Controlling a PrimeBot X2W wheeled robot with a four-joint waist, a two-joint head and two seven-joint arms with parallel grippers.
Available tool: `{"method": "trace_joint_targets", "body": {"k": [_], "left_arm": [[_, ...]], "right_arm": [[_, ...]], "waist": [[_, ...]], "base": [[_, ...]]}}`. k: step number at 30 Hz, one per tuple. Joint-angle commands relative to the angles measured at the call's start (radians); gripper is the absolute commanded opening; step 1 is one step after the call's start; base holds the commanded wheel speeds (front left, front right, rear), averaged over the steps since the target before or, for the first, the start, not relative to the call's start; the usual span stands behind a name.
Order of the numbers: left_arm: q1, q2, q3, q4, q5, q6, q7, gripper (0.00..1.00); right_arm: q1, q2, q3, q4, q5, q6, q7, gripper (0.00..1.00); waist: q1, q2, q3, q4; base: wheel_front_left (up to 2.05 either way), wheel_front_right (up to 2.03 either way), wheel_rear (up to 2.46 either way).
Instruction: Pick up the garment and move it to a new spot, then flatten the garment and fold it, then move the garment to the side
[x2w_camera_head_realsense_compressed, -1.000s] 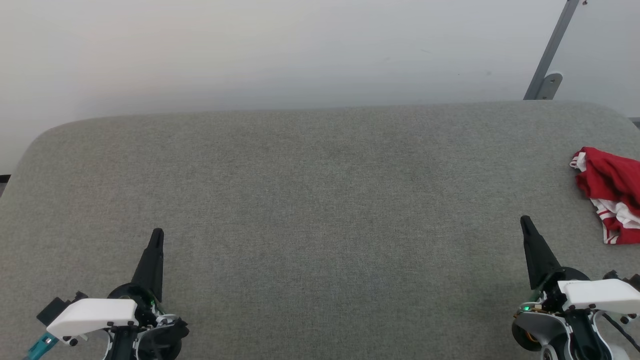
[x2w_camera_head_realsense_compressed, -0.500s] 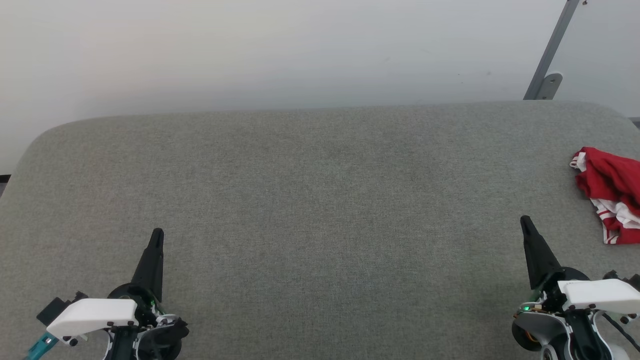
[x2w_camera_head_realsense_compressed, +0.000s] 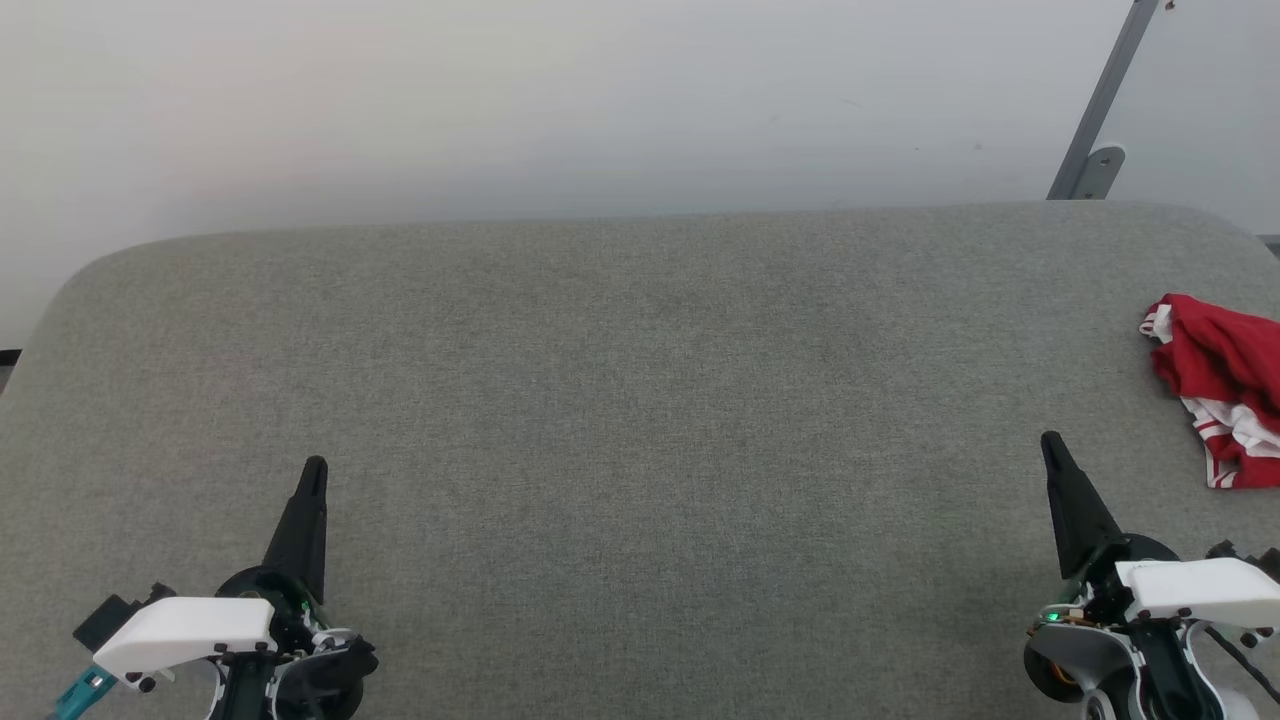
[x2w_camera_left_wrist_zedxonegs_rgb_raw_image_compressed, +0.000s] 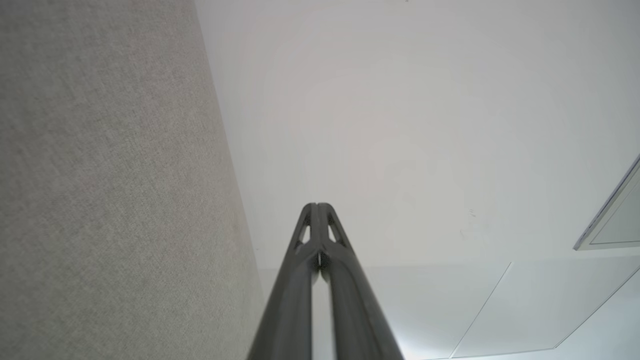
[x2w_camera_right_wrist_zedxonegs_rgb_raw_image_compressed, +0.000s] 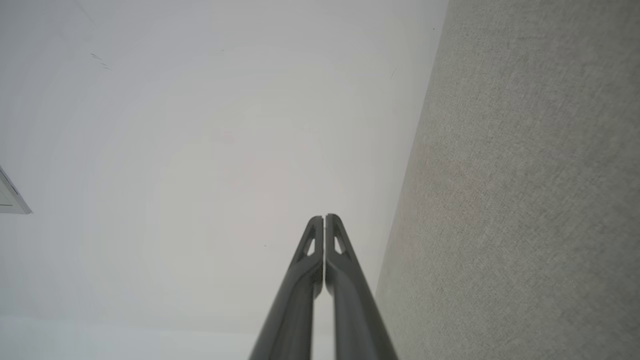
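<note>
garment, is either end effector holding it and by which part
Nothing is held. The left end effector and right end effector are both shut and empty; the garment lies crumpled on the grey surface, apart from both.

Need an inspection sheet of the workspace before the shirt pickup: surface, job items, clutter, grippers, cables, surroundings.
Surface: grey fabric tabletop, rounded corners.
Job's things: garment, red and white, crumpled at the head view's right edge, partly cut off.
Clutter: nothing seen.
Grippers: left gripper and right gripper at the near side, jaws shut, empty.
Cables: dark cable by the right wrist.
Surroundings: pale wall; grey metal post at upper right.
</note>
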Motion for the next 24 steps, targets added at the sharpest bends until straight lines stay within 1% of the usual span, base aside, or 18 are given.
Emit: {"method": "trace_joint_targets", "body": {"k": [1,24], "left_arm": [[-0.012,0.0,0.002,-0.001,-0.002,-0.005,0.004,0.0],[-0.012,0.0,0.003,-0.001,-0.002,-0.005,0.004,0.0]], "right_arm": [[-0.005,0.001,0.0,0.001,0.004,0.0,0.001,0.0],[-0.005,0.001,0.0,0.001,0.004,0.0,0.001,0.0]], "waist": [[0.0,0.0,0.0,0.0],[0.0,0.0,0.0,0.0]], "base": [[0.0,0.0,0.0],[0.0,0.0,0.0]]}}
